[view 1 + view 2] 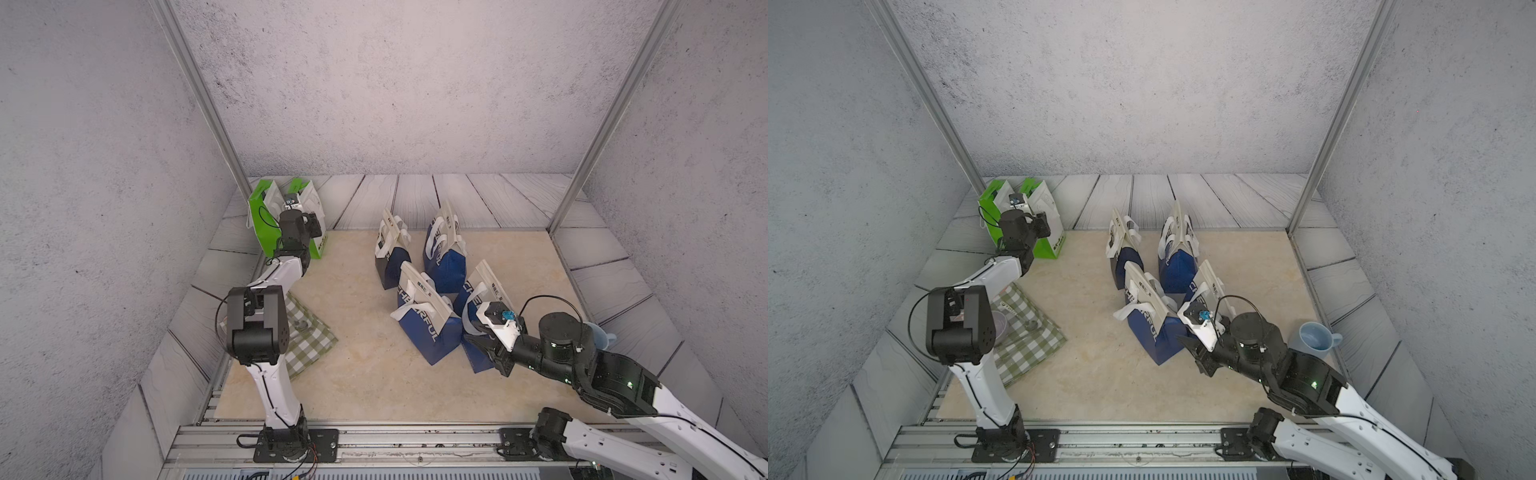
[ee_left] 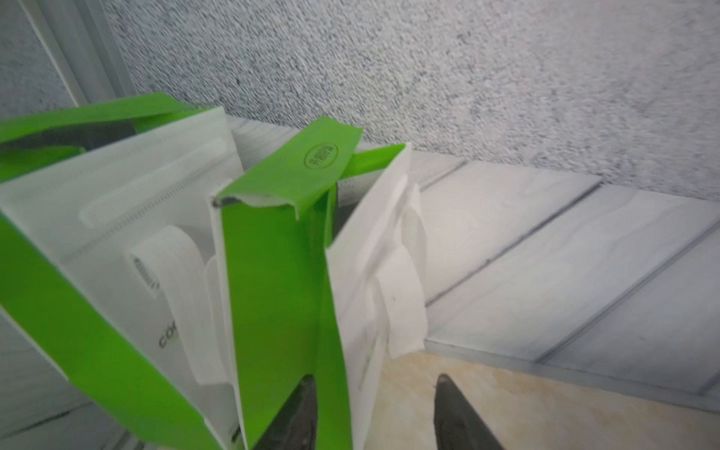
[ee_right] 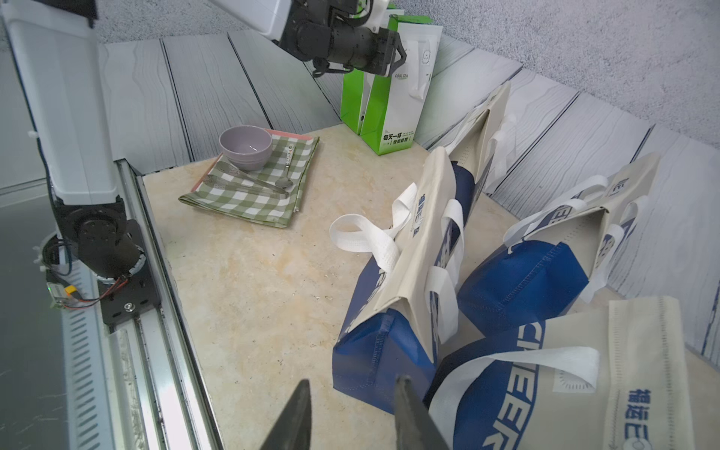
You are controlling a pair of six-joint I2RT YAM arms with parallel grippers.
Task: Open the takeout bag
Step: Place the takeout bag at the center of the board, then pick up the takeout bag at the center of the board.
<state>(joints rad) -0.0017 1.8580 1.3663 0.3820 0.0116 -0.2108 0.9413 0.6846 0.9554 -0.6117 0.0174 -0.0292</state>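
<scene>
Two green-and-white takeout bags (image 1: 266, 224) (image 1: 1050, 224) stand upright at the back left. My left gripper (image 2: 376, 393) is open at the nearer one (image 2: 280, 272). One finger lies against its green side fold, and its white front panel (image 2: 362, 311) stands between the fingers, unpinched. The green top flap (image 2: 292, 175) is creased outward. Several blue-and-cream takeout bags (image 1: 428, 328) (image 3: 389, 311) stand in a cluster right of centre. My right gripper (image 3: 352, 393) (image 1: 484, 353) is part open and high beside the front-right blue bag (image 3: 545, 389), with nothing between its fingers.
A green checked cloth (image 3: 253, 195) at the front left carries a grey bowl (image 3: 245, 146), tongs and a spoon. A light blue mug (image 1: 1312, 336) stands behind my right arm. A metal rail (image 1: 374, 440) runs along the front edge. Grey walls enclose the other sides.
</scene>
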